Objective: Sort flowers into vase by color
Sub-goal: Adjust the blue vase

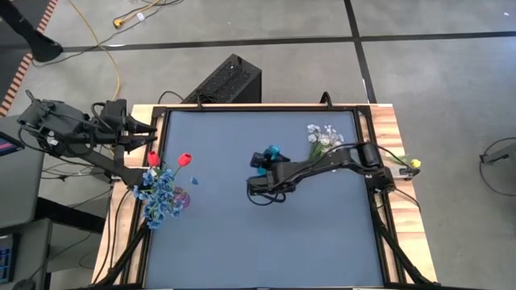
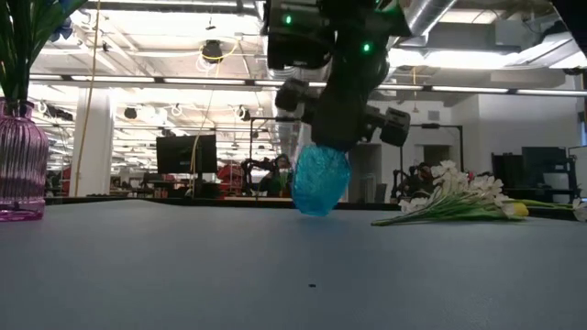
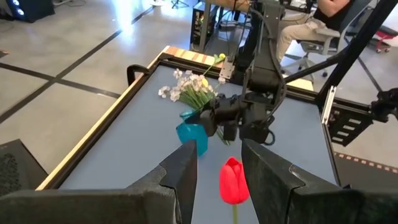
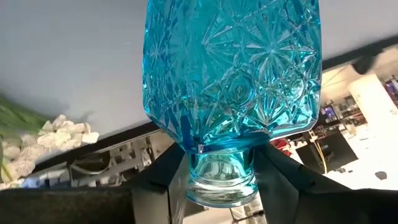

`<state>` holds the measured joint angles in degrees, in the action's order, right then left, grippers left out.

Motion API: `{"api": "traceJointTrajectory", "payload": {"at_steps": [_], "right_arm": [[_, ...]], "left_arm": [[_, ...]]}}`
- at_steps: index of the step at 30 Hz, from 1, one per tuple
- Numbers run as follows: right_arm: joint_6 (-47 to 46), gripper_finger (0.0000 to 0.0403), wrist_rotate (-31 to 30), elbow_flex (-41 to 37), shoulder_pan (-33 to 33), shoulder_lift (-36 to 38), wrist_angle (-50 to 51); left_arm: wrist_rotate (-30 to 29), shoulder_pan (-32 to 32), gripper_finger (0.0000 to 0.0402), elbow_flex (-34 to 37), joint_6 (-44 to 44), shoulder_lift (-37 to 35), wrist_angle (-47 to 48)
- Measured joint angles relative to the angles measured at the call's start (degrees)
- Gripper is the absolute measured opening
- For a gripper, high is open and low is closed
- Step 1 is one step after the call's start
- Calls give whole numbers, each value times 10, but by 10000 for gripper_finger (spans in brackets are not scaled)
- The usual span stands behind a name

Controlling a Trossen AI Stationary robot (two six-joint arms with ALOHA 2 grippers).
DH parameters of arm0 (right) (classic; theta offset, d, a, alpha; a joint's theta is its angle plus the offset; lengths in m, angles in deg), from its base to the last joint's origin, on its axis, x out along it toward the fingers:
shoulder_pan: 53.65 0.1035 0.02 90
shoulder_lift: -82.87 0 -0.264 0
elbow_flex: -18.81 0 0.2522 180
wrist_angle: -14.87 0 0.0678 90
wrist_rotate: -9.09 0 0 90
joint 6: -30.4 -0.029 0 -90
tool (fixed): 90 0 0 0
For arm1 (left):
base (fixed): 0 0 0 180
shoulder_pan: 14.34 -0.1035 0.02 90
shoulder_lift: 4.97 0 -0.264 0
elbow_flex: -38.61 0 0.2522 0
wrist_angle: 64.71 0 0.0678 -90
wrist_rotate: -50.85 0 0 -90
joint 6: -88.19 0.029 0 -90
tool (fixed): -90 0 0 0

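Observation:
My right gripper (image 1: 260, 176) is at the table's middle, shut on a blue cut-glass vase (image 2: 321, 179). White blossom sprays (image 1: 322, 137) lie flat on the table near its far right. A yellow tulip (image 1: 415, 163) lies on the right wooden rim. A purple vase (image 2: 18, 160) stands near the left edge and holds blue blossom sprays (image 1: 164, 197). Two red tulips (image 1: 184, 159) rise beside them; where their stems end is hidden. My left gripper (image 3: 217, 155) is open at the far left, and one red tulip (image 3: 233, 180) shows between its fingers, untouched. My right gripper pinches the blue vase by its narrow neck (image 4: 221, 171), one finger on each side. The fingers come from above at a slant. The vase hangs tilted below them, body downward, its base (image 2: 316, 211) close to the table. Whether the base touches, I cannot tell.
A raised black frame and wooden rim (image 1: 387, 129) border the blue-grey table. The near half of the table holds nothing but the purple vase at its left. A black box (image 1: 230, 80) sits on the floor beyond the far edge. People sit in the room behind.

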<state>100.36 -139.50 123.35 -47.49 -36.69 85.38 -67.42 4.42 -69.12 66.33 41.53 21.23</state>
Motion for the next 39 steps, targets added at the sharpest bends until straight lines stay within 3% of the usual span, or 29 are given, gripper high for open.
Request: {"api": "traceJointTrajectory", "payload": {"at_steps": [7, 17, 39], "right_arm": [[20, 173, -50, 3, -11, -5, 1], [69, 179, -43, 5, -15, -5, -2], [66, 213, -13, 5, -13, -5, -65]], "left_arm": [[0, 0, 114, 0, -13, 0, 1], [0, 0, 114, 0, -13, 0, 1], [10, 0, 114, 0, -14, 0, 1]]}}
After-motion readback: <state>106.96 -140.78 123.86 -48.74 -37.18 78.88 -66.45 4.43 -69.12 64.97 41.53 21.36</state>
